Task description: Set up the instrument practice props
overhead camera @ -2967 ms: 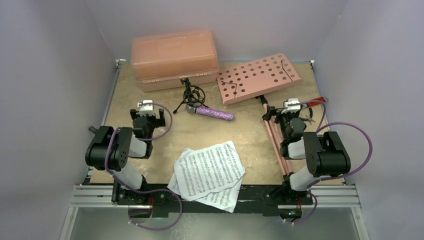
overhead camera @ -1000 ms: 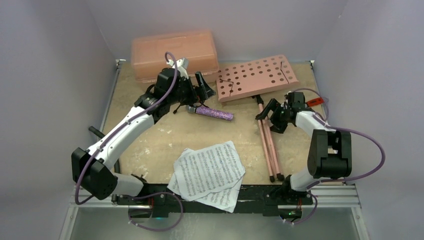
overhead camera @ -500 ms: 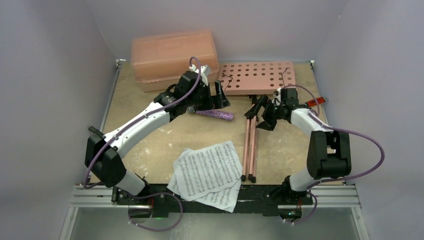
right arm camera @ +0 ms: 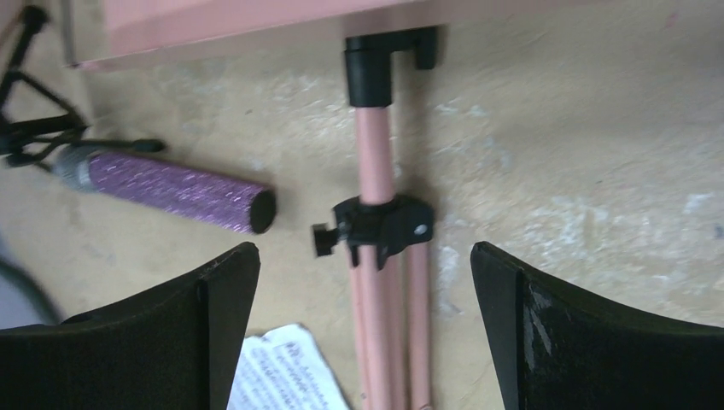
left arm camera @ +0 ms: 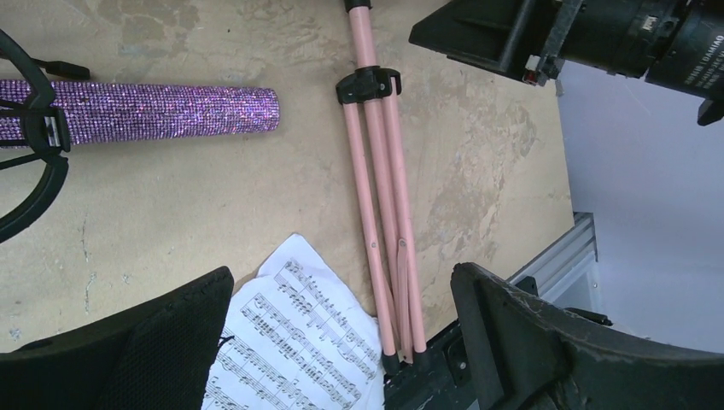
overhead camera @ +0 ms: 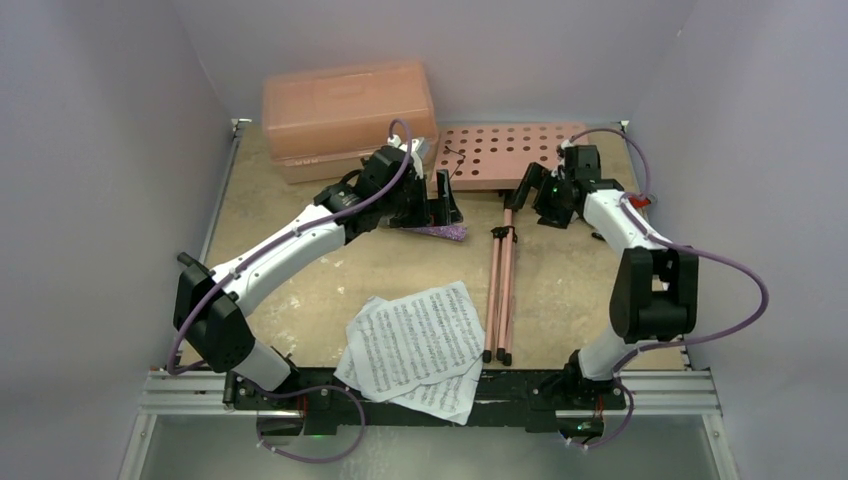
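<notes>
Lying flat on the bench (overhead camera: 265, 195), the pink perforated music stand (overhead camera: 510, 155) has its panel at the far edge, just right of the salmon-pink case (overhead camera: 345, 110). Its shaft and folded tripod legs (overhead camera: 498, 300) run toward the near edge, with the feet ending just beside the right margin of the white sheet-music pages (overhead camera: 420, 345). The pages lie in a loose overlapping pile at the near edge, between the two arm bases.

The purple glitter microphone (left arm camera: 162, 111) lies on its side left of the shaft, apart from it. A black clip of the small black tripod mic stand (left arm camera: 49, 128) crosses its far-left end. The rest of that stand is largely hidden under the left arm in the overhead view.

Left tool (left arm camera: 341, 282): fingers spread wide, gripping nothing, held above the bench between the microphone and the legs.

Right tool (right arm camera: 363, 256): fingers spread wide, gripping nothing, held above the shaft just below the panel. The black collar (right arm camera: 376, 226) shows between its fingers in the wrist view; contact with the shaft cannot be confirmed
</notes>
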You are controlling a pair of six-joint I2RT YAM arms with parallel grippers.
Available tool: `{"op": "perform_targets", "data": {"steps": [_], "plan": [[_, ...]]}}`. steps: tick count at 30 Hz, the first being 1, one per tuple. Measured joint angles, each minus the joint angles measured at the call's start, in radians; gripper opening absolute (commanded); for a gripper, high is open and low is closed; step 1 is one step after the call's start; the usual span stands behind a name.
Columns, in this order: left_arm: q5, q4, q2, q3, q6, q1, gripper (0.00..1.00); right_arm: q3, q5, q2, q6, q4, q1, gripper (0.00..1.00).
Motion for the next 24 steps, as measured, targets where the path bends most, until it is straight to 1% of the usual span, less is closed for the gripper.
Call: {"op": "perform_targets", "data": {"steps": [4, 10, 12, 15, 20, 24], "plan": [[-0.005, -0.024, 0.002, 0.005, 0.009, 0.000, 0.99, 0.019, 0.113, 0.052, -0.036, -0.007, 0.035, 0.92], [-0.011, -0.048, 0.002, 0.005, 0.011, 0.000, 0.99, 0.019, 0.237, 0.090, -0.030, 0.024, 0.128, 0.81], [-0.012, -0.053, 0.003, 0.005, 0.011, 0.000, 0.99, 0.019, 0.278, 0.100, -0.018, 0.050, 0.160, 0.73], [-0.013, -0.056, 0.005, 0.005, 0.011, 0.000, 0.99, 0.019, 0.331, 0.111, 0.005, 0.093, 0.197, 0.69], [-0.016, -0.059, 0.011, 0.006, 0.010, 0.000, 0.99, 0.019, 0.418, 0.127, 0.024, 0.146, 0.226, 0.60], [-0.017, -0.058, 0.024, 0.013, 0.009, 0.000, 0.99, 0.020, 0.472, 0.157, 0.026, 0.161, 0.229, 0.57]]}}
